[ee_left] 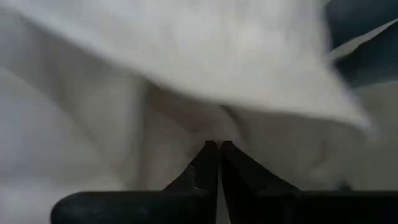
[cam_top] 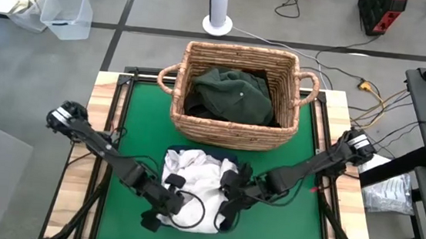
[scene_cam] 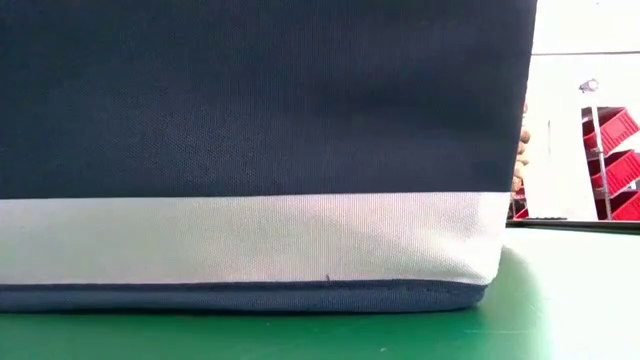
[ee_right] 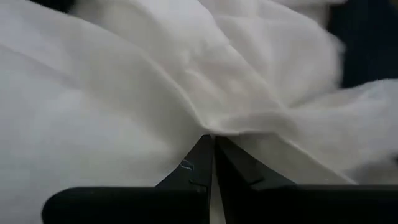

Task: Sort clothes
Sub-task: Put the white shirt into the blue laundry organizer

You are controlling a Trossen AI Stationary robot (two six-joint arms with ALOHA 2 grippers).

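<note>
A pile of white clothes [cam_top: 193, 172] lies in the navy blue bin [scene_cam: 260, 100] at the table's near middle. A dark green garment [cam_top: 231, 94] lies in the wicker basket [cam_top: 231, 129] behind it. My left gripper [cam_top: 165, 204] is down in the bin at the pile's left side, shut among white cloth [ee_left: 205, 68]. My right gripper [cam_top: 228, 206] is down at the pile's right side, shut on white cloth [ee_right: 155, 93]. Black cloth shows in the wicker basket. My left gripper has its shut fingertips [ee_left: 208, 155] against white cloth [ee_left: 199, 121] in the bin. The cloth lies loose over and around the tips. Which part or how many layers it has cannot be told. My right gripper pinches a fold of white cloth [ee_right: 214, 127] at its fingertips. Creases run from the cloth toward the tips. The rest of the cloth lies bunched in the bin.
The bin's navy wall with its pale lower band fills the low view, standing on the green mat [scene_cam: 570, 300]. The wicker basket stands just behind the bin. Green mat shows left [cam_top: 140, 113] and right [cam_top: 311, 144] of both containers.
</note>
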